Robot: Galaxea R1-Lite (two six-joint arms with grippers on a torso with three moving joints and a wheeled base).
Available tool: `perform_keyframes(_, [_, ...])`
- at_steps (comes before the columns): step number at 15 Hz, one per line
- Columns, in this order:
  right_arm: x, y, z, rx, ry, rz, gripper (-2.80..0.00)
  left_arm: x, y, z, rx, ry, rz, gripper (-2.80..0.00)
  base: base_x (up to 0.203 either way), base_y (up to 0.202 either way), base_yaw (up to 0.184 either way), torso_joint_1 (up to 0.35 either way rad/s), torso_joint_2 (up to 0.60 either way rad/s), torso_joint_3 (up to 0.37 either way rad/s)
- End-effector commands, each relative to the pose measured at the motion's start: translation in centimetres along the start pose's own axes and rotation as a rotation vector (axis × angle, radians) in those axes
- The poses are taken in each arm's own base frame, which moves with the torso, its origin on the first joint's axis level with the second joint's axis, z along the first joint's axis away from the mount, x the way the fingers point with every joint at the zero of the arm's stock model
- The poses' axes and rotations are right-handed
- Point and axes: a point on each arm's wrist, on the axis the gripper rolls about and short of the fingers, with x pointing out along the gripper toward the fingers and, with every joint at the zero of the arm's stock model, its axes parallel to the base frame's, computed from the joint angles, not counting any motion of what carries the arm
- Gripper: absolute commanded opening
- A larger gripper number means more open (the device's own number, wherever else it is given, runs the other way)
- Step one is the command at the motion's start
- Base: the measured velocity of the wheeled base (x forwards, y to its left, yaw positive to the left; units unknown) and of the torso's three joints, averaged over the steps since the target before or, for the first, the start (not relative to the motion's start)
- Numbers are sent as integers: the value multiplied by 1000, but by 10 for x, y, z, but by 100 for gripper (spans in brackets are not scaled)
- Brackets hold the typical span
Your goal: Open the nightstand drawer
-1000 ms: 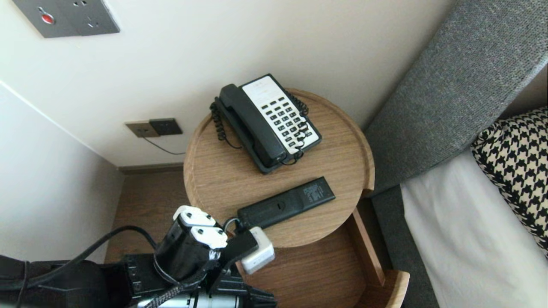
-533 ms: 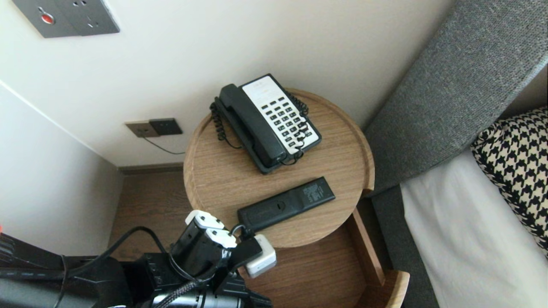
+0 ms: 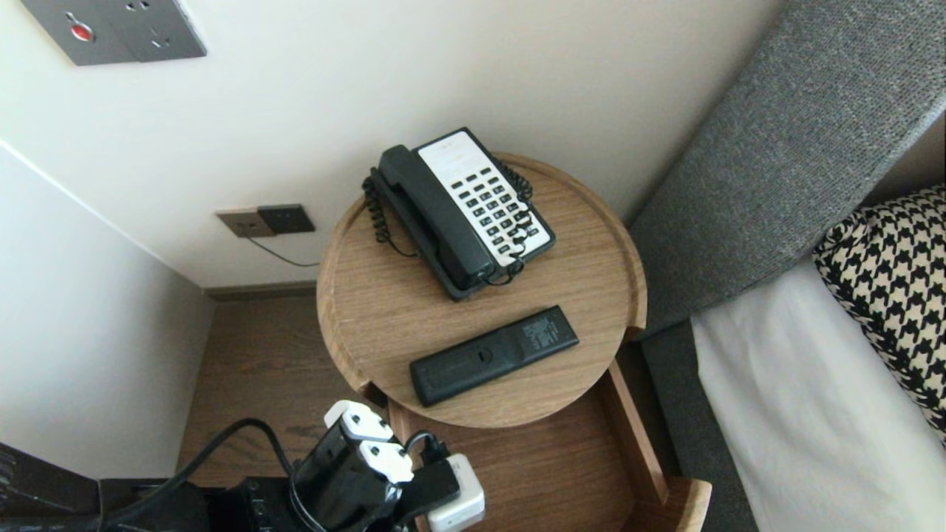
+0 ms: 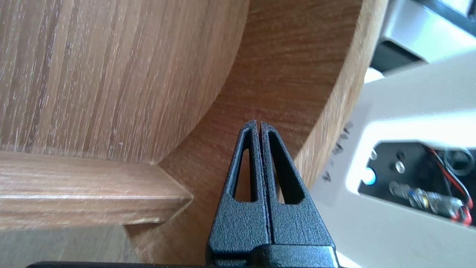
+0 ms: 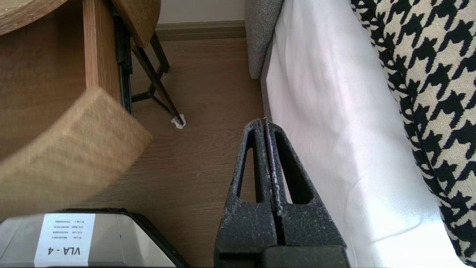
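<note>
Drawer [image 3: 547,473] pulled well out from under the round table [image 3: 369,295], bare wood floor showing, nothing lying in the part that can be seen. Left gripper [image 4: 259,124] at its near left corner, fingers pressed together on nothing, tips pointing down at the drawer floor between the table's body and the curved drawer front; touching the wood or just above it, hard to say. Black remote [image 3: 494,355] flat on the table top, close to the front edge and right above the open drawer, apart from the gripper. Telephone [image 3: 462,210] farther back on the same top, handset on its cradle, coiled cord at its sides. Right gripper [image 5: 264,122] off to the side, closed and empty, hanging over the floor [image 5: 208,156] beside the bed [image 3: 798,414]. Houndstooth pillow [image 3: 894,295] on the bed, grey headboard [image 3: 776,148] behind. By the look of it, opening still going on; remote untouched on top, drawer unfilled and not yet pushed back in.
</note>
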Motion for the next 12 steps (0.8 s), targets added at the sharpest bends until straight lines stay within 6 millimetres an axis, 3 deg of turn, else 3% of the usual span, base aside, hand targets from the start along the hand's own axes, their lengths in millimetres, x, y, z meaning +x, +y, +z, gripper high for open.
perform_keyframes(1, [0, 0, 0, -1, -4, 0, -280, -2, -6, -5, 11, 13, -15, -280, 0, 0, 0, 0, 0, 0])
perform_keyframes(6, [0, 0, 0, -1, -2, 0, -280, 1, -17, -19, 34, 66, -49, -280, 0, 0, 0, 0, 0, 0])
perform_keyframes(12, [0, 0, 0, -1, -2, 0, -280, -3, -17, -5, 47, -2, -40, -280, 0, 0, 0, 0, 0, 0])
